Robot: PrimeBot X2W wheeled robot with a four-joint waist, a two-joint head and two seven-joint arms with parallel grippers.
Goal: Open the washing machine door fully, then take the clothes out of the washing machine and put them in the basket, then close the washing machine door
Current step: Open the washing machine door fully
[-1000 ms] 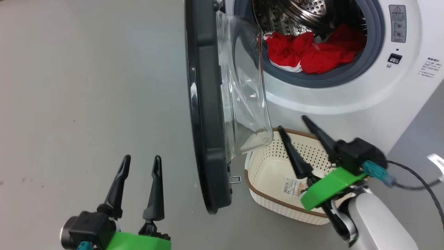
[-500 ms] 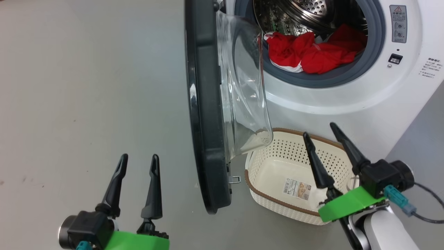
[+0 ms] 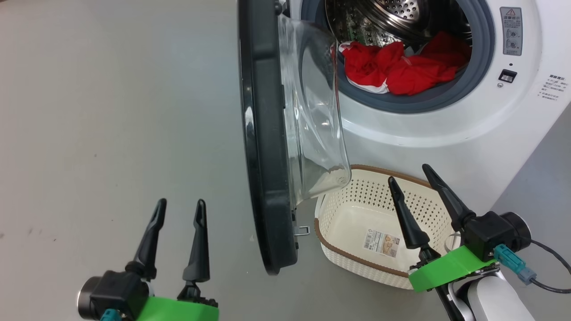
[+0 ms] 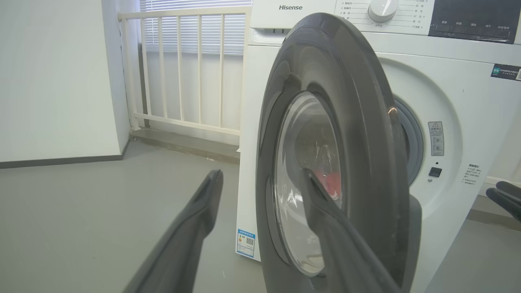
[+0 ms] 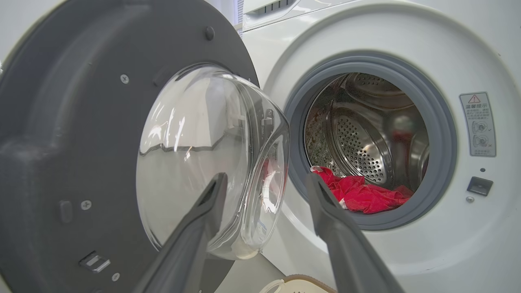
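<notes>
On the grey floor [image 3: 111, 111] before the washing machine [image 3: 446, 129], we are holding the left claw [image 3: 182, 201] and the right claw [image 3: 408, 173] open and empty, the right one, by the basket [image 3: 352, 263], sitting nearer the clothes [image 3: 401, 73] lying in the drum [image 3: 401, 18] ahead, right of the door [image 3: 265, 156].

floor [image 3: 111, 111]: plain grey, faint dark scuffs; railing [image 4: 183, 14]: white, vertical bars, blinds [image 4: 190, 30] behind; wall [image 4: 53, 81]: white, dark skirting [image 4: 61, 161] at its foot
</notes>
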